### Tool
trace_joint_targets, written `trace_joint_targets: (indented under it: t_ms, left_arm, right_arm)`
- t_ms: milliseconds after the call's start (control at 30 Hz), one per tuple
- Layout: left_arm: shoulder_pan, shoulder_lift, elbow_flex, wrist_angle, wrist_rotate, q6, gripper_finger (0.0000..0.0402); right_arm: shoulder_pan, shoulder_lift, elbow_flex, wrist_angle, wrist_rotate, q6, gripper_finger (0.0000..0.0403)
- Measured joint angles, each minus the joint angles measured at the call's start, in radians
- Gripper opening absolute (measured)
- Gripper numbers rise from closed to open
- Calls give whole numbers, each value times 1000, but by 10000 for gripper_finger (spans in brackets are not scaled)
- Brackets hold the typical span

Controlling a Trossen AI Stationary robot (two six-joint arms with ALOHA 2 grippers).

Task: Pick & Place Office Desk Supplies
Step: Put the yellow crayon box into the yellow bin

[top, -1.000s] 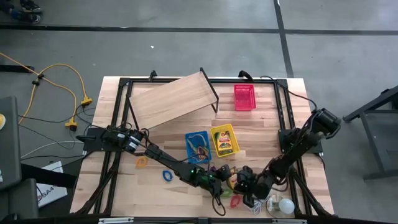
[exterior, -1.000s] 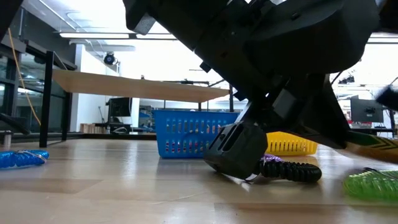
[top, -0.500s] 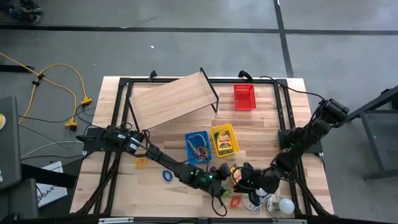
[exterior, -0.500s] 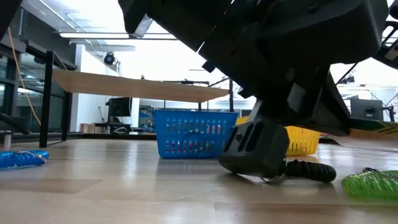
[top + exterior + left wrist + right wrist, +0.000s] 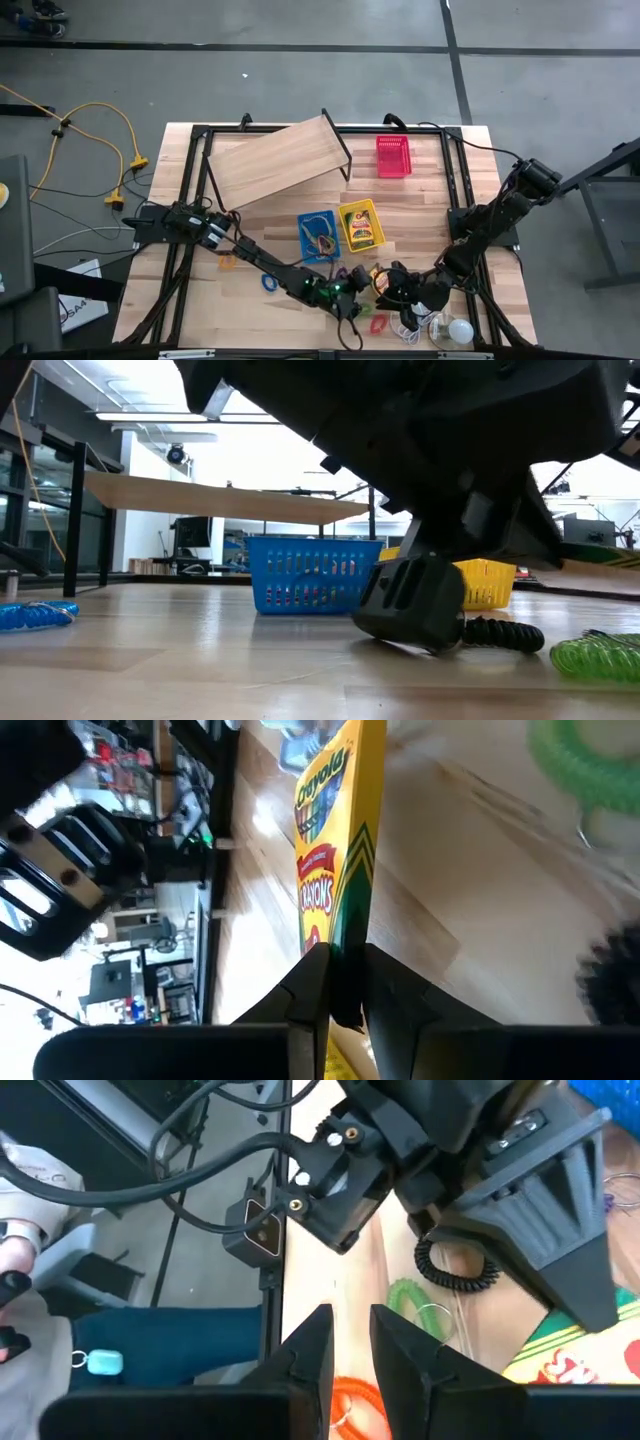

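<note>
1. Your left gripper (image 5: pixel 340 982) pinches the crayon box (image 5: pixel 335 850) edge-on, low over the table (image 5: pixel 190 310) near the front edge.
2. Right gripper (image 5: pixel 348 1342) sits just beside it, fingers slightly apart, nothing seen between them.
3. Blue basket (image 5: pixel 310 572) and yellow basket (image 5: pixel 485 582) stand behind on the wood; office room beyond.
4. Since a second ago, the left gripper rose a little.
5. Arms block much of the low view.

- The right arm (image 5: pixel 497 212) has drawn its elbow outward, toward the table's right edge.
- The right gripper (image 5: pixel 385 285) has risen beside the left gripper (image 5: pixel 362 285).
- In the low view, the left arm has slid right, uncovering the blue basket (image 5: pixel 312 572).
</note>
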Motion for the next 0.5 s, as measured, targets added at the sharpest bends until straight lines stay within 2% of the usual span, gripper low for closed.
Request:
trace_joint_targets:
  t_ms: [333,500]
  left_arm:
    - [-23,-45,-4,-61,-19,-20,45]
    - [-58,-56,-4,-77,-92,8,45]
  right_arm:
    - [0,0,0,59,-2,-53,58]
    - [0,0,0,59,0,-49,58]
